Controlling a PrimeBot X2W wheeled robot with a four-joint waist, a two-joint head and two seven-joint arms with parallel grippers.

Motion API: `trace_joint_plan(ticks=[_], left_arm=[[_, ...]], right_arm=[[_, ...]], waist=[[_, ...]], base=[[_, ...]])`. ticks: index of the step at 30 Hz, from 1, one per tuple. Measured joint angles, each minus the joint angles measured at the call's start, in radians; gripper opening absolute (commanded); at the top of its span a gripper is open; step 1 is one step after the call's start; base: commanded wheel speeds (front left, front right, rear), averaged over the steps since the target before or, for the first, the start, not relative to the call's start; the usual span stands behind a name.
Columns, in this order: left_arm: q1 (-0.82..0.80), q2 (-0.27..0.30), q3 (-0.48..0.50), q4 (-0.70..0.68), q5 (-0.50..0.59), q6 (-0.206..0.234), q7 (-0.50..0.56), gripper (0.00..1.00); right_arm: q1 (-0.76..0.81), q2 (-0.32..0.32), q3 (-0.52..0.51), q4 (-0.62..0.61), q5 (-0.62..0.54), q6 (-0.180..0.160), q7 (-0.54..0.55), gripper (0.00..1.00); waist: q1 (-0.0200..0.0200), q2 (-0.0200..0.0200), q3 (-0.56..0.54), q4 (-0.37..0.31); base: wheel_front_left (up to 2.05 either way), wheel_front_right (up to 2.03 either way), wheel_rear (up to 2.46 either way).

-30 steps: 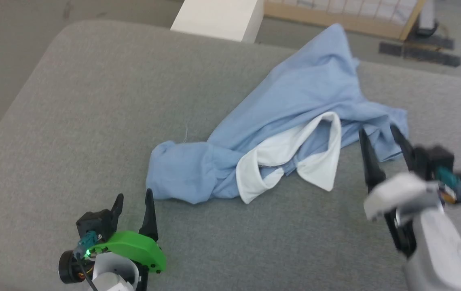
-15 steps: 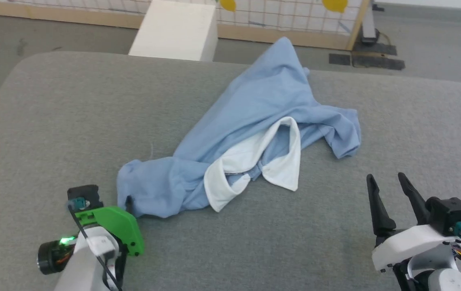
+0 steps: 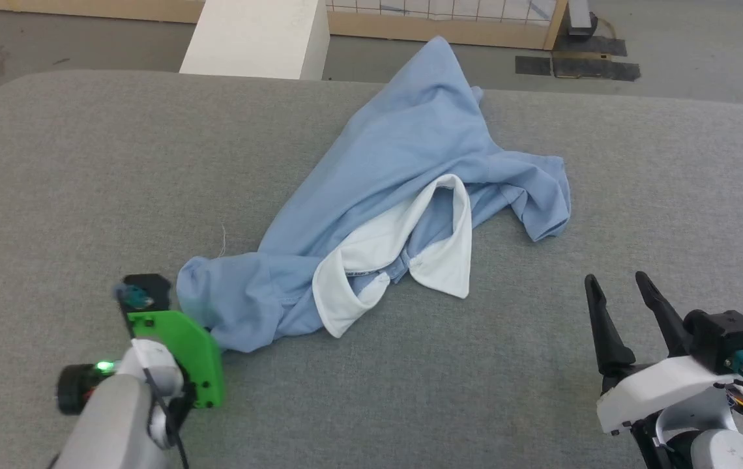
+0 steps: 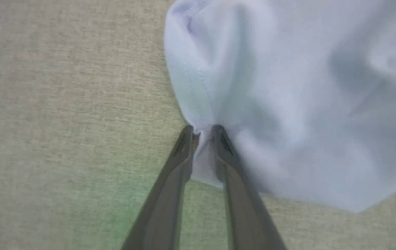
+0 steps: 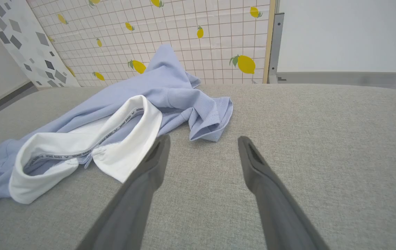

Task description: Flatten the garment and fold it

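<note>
Head view: garment [image 3: 404,150] lies crumpled on the grey cushion [image 3: 85,163], beyond and to the left of the fingers of the right gripper [image 3: 616,278], apart from them.
Left wrist view: left gripper [image 4: 203,133] has its fingers drawn nearly together, pinching a fold of the garment's edge between the tips; the rest of the cloth spreads beyond and to the right of them.
Right wrist view: fingers spread wide with only cushion showing between them.
Collar [image 5: 90,146]: white, its point just beside the left finger.
Sleeve hem [image 5: 212,125]: just past the fingertips, not touching.
Lemon-print panel [image 5: 219,34]: far beyond the fingers.
</note>
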Motion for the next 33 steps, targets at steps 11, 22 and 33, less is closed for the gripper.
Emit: trace_joint_plan(ticks=[11, 22, 33], left_arm=[[0.058, -0.061, 0.073, -0.102, -0.021, 0.081, -0.312, 0.0], [0.14, -0.089, 0.147, -0.192, -0.029, 0.141, -0.544, 0.0], [0.105, -0.121, 0.121, -0.175, -0.04, 0.133, -0.573, 0.0]], right_arm=[[-0.029, 0.0, -0.016, 0.0, -0.012, 0.0, 0.001, 1.0], [-0.235, 0.001, -0.051, 0.196, -0.11, 0.0, 0.121, 1.0], [-0.533, 0.002, -0.053, 0.555, -0.239, 0.0, 0.451, 1.0]], waist=[[0.0, 0.0, 0.0, 0.035], [0.0, 0.0, 0.013, 0.073], [0.0, 0.0, 0.094, 0.116]], base=[[0.0, 0.0, 0.0], [0.0, 0.0, 0.0], [0.0, 0.0, 0.0]])
